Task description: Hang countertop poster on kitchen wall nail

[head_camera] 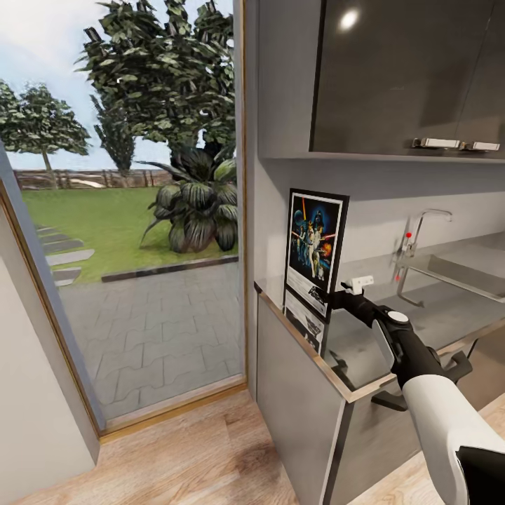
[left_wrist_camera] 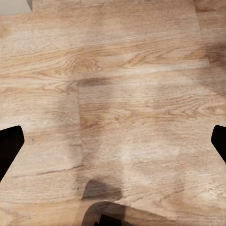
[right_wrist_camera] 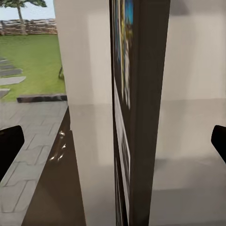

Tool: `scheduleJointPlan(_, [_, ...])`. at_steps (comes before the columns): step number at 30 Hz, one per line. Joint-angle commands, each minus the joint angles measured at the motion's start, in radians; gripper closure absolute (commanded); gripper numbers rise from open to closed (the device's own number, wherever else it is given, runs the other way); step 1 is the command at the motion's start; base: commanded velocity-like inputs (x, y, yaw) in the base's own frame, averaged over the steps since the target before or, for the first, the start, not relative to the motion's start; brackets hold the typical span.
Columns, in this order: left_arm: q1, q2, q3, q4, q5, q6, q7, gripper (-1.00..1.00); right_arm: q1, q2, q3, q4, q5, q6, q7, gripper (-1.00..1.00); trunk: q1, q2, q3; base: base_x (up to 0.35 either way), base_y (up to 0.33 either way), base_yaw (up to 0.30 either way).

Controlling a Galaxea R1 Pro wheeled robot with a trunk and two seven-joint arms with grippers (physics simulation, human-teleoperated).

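The poster stands upright at the left end of the kitchen countertop, its picture side visible to me, and the glossy slab mirrors it. My right gripper is at the poster's lower right edge. In the right wrist view the poster appears edge-on between the widely spread fingertips of the open right gripper, apart from both. My left gripper hangs open over the wooden floor, holding nothing. The wall nail is out of view.
A sink with a chrome tap is set into the counter to the right. Dark upper cabinets hang above it. A tall glass door on the left looks onto a garden. Wooden floor runs in front of the counter.
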Motion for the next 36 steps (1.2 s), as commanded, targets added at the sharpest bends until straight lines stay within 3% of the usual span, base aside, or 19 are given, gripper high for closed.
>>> scheduleJointPlan(1, [0.0,-0.001,0.002,-0.001,-0.001,-0.001,0.0,-1.0,0.0,0.0,-0.003,-0.001,-0.001,0.008,0.007,-1.0,0.0,-0.001,-0.001,0.0,0.0,0.0])
scheduleJointPlan(22, [0.0,-0.001,0.002,-0.002,-0.001,-0.001,0.0,-1.0,0.0,0.0,-0.005,-0.007,-0.001,0.008,0.007,-1.0,0.0,-0.001,-0.001,0.019,0.0,0.0])
scheduleJointPlan(23, [0.0,-0.001,0.002,-0.002,-0.001,-0.001,0.0,-1.0,0.0,0.0,-0.005,-0.007,-0.001,0.008,0.007,1.0,0.0,-0.001,-0.001,0.0,0.0,0.0])
scheduleJointPlan(36, [0.0,-0.001,0.002,-0.002,-0.001,-0.001,0.0,-1.0,0.0,-0.001,-0.007,-0.008,-0.002,0.008,0.007,1.0,0.0,-0.001,-0.001,0.0,0.0,0.0])
